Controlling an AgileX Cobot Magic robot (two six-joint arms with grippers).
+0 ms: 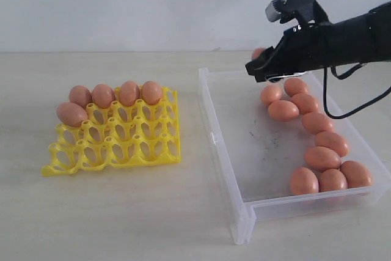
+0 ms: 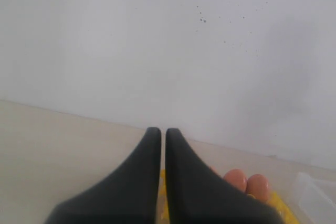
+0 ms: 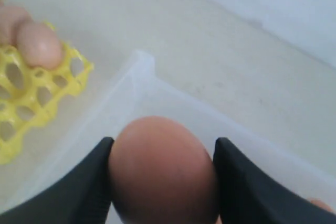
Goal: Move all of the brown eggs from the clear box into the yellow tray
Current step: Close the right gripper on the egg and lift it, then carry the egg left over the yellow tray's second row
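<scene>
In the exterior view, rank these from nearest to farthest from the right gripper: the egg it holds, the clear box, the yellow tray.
1. The held egg, clamped inside the right gripper.
2. The clear box, directly beneath it.
3. The yellow tray, off to the left across the table.

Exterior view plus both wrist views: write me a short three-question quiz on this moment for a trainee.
1. True or false: the right gripper is empty.
2. How many brown eggs sit in the yellow tray?
3. The left gripper is: A) wide open, B) shut, C) holding an egg.

Key
1. False: it grips a brown egg.
2. Five.
3. B.
</scene>
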